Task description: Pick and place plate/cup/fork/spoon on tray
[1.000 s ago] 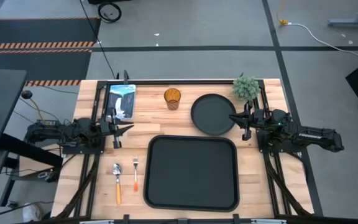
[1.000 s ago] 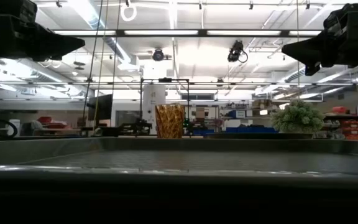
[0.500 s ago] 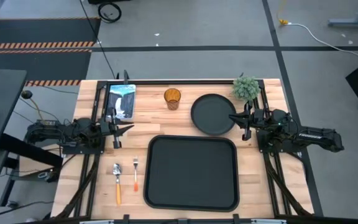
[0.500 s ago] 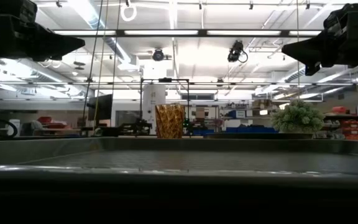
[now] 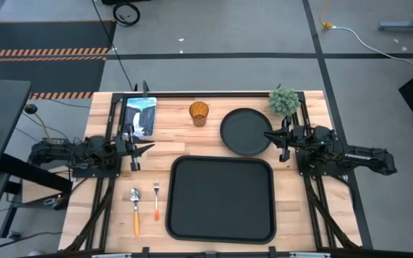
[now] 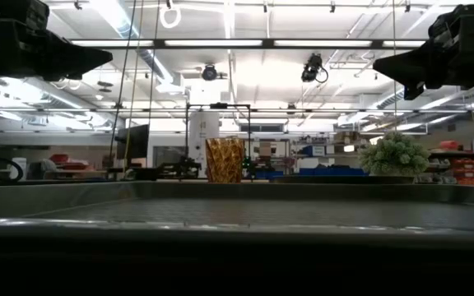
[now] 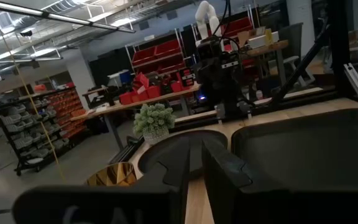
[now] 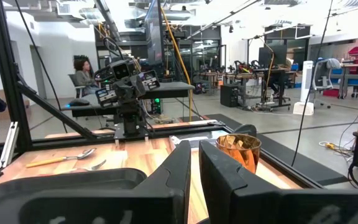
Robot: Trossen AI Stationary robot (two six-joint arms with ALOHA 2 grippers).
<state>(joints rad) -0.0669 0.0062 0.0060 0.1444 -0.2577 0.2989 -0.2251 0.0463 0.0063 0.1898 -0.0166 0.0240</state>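
Nothing's been loaded yet as far as I can see: the tray (image 5: 221,198) at lower centre of the overhead shot is bare. The plate (image 5: 246,131) sits just above it, right of centre, and the right gripper (image 5: 278,140) hovers at its right edge, fingers nearly pinched together and holding nothing, so I'd bet on that arm. The cup (image 5: 198,113) stands left of the plate. The fork (image 5: 156,200) and spoon (image 5: 135,208) lie lengthwise at lower left, nearer the left gripper (image 5: 136,150), also closed up and empty.
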